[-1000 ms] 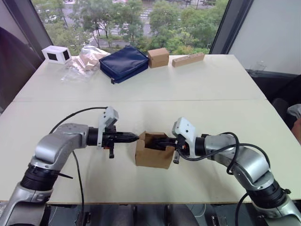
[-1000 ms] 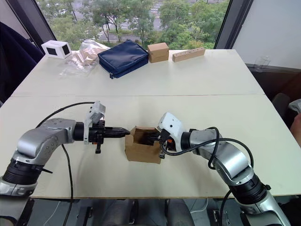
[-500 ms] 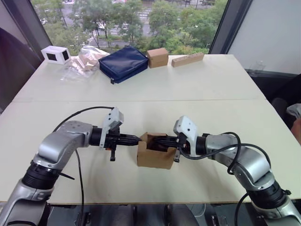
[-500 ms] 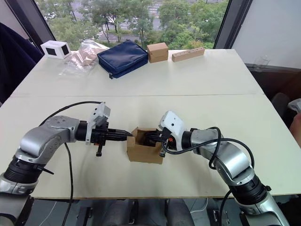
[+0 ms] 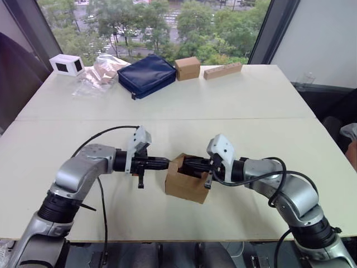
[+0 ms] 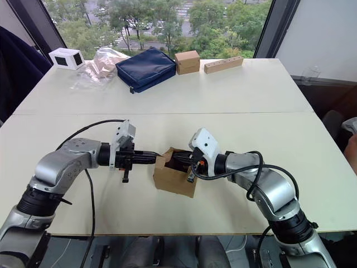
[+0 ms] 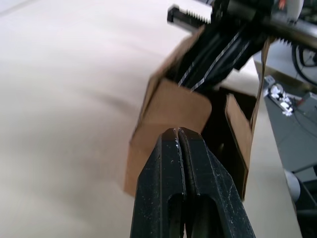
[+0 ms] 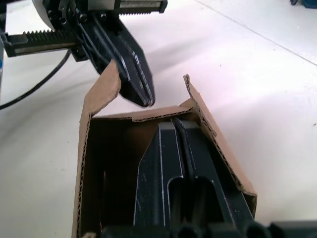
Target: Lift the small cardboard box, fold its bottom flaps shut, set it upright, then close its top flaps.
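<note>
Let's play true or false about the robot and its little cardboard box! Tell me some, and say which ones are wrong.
1. The right gripper reaches inside the small cardboard box. True.
2. The left gripper is wide open. False: its fingers are shut together, against a flap.
3. The box's flaps are all folded shut. False: its open end shows the inside.
4. A navy pouch lies at the table's far side. True.
5. The box lies flat on the table. False: it stands with its open end up.

Head stereo pair high above the table [image 5: 234, 111], angled down; both wrist cameras close on the box [image 7: 168, 114], from opposite sides.
</note>
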Robot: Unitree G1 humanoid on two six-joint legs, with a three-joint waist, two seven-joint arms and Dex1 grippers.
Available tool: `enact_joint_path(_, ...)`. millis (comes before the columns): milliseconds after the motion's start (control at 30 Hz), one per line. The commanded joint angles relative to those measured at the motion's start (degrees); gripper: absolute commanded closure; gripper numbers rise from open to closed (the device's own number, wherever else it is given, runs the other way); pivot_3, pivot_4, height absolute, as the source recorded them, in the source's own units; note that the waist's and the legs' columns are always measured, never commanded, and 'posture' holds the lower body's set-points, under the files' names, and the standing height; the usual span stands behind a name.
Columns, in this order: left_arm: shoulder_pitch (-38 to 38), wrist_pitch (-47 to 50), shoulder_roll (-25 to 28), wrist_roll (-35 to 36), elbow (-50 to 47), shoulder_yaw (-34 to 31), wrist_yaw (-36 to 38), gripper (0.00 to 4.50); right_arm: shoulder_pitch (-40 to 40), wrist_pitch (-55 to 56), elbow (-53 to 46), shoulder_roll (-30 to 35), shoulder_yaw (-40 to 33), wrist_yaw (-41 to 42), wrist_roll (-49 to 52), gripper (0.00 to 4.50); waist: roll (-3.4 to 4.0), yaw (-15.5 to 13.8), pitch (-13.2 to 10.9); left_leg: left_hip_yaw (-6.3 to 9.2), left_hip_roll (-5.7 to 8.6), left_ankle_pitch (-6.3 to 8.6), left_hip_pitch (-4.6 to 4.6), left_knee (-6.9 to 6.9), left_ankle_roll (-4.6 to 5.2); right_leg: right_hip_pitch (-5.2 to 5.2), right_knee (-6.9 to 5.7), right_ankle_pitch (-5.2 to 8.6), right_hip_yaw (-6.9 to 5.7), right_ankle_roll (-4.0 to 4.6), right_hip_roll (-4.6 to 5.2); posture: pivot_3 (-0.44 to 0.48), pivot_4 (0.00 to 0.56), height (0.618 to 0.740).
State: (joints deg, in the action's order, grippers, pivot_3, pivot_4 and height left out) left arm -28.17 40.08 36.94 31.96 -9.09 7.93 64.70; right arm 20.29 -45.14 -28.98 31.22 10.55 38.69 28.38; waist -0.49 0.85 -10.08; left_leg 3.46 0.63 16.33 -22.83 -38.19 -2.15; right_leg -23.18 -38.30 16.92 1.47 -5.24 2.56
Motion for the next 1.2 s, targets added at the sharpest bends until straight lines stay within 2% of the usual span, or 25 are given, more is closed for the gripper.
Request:
enact_joint_path(33,-0.8,-0.4,0.0,0.0,-1.8,0.3,0.4,4.47,0.0,0.9,-2.3,0.3,-1.0,0.1,0.2,4.50,0.00,0.0,0.0,0.00,0.00,0.00,0.00,0.00,0.00,0.00,0.00,0.00,0.00,0.00,0.00,0.000,0.150,0.740)
enact_joint_path(200,-0.1,-4.0,0.5,-5.1,0.3,4.4,0.8,4.47,-0.8,-0.1,-4.6,2.6,-2.2,0.8,1.2,4.50,0.00,-0.1,0.0,-0.01,0.01,0.00,0.00,0.00,0.00,0.00,0.00,0.00,0.00,0.00,0.00,0.000,0.150,0.740)
enact_joint_path(500,1.1,-5.5,-0.9,-6.7,1.2,5.9,1.3,4.47,-3.9,-3.4,-10.7,7.4,-10.4,0.3,5.6,4.50,0.01,-0.2,0.0,0.00,0.01,0.00,0.03,0.00,0.00,0.07,0.03,0.00,0.00,0.00,0.01,0.000,0.150,0.740)
enact_joint_path(567,1.1,-5.5,-1.7,-6.3,1.4,5.2,0.6,4.47,-6.6,-5.1,-12.4,9.6,-14.2,0.7,7.4,4.50,0.01,-0.3,0.0,0.00,0.02,0.00,0.04,0.00,0.00,0.08,0.05,0.00,0.00,0.00,0.02,0.000,0.150,0.740)
enact_joint_path(700,0.0,-2.2,-3.8,-1.5,1.7,-0.3,-2.0,4.47,-11.4,-5.8,-13.0,12.4,-18.1,0.7,8.2,4.50,0.00,-0.3,0.0,0.02,0.03,0.01,0.05,0.00,0.02,0.16,0.13,0.00,-0.02,-0.01,0.04,0.000,0.150,0.740)
enact_joint_path(833,-0.9,3.7,-3.4,5.1,1.1,-7.6,-4.1,4.47,-17.1,-3.9,-12.4,15.7,-16.5,1.3,4.4,4.50,-0.01,0.0,0.0,0.01,-0.03,0.02,0.09,0.02,0.03,0.16,0.10,0.00,-0.02,-0.01,-0.01,0.000,0.150,0.740)
enact_joint_path(933,-0.7,7.7,-2.6,8.7,0.1,-11.3,-5.6,4.47,-19.3,-3.2,-12.4,15.8,-15.4,1.1,3.8,4.50,-0.01,0.1,0.0,0.00,-0.07,0.02,0.13,0.04,0.04,0.15,0.09,0.00,0.00,0.00,-0.02,0.000,0.150,0.740)
enact_joint_path(1200,10.8,0.5,3.1,-0.8,-3.3,-3.1,-3.6,4.47,-17.3,-2.5,-12.1,11.9,-8.2,-0.2,3.0,4.50,0.01,-0.1,0.0,-0.02,-0.07,0.03,0.41,0.14,0.04,0.42,0.18,0.01,0.03,0.00,0.01,0.000,0.150,0.740)
